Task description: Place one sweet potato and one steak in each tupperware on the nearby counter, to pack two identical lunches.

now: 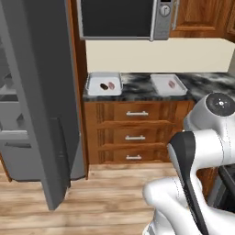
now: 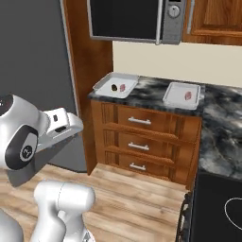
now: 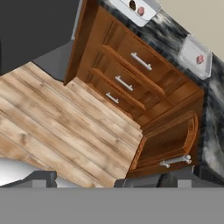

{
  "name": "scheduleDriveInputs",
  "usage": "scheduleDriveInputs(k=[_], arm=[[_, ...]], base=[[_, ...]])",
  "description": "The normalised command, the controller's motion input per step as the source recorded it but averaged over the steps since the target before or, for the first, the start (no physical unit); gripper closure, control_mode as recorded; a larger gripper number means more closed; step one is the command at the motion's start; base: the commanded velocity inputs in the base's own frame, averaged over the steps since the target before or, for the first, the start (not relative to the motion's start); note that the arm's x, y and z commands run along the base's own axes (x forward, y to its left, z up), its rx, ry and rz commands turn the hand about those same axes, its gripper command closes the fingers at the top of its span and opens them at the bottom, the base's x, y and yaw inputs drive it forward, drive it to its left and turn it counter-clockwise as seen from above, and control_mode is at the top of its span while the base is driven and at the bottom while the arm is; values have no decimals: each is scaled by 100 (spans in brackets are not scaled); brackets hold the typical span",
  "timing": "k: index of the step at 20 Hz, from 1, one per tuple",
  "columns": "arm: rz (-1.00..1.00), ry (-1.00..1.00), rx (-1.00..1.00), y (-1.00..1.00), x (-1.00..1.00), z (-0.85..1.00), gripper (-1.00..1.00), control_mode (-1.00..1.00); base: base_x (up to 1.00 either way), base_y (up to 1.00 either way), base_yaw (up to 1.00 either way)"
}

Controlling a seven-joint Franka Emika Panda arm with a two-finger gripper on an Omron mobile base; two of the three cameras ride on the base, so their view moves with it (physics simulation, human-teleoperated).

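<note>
The pincer [image 3: 107, 180], jaws spread wide and holding nothing, hangs low over the wooden floor, well apart from the black-and-grey marbled worktop [image 1: 137, 87], where the right shallow white tray [image 1: 168, 84] holds only a pink steak slab [image 1: 171, 84], lacking a sweet potato.
</note>
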Motion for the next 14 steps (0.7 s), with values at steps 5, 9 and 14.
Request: scheduleDriveInputs(k=[5, 9, 14], arm=[[0, 0, 0, 0, 0, 0, -100, 100], [0, 0, 0, 0, 0, 0, -100, 100], [0, 0, 0, 0, 0, 0, -100, 100]], base=[[-68, 51, 3], [-36, 95, 0], [-17, 100, 1]])
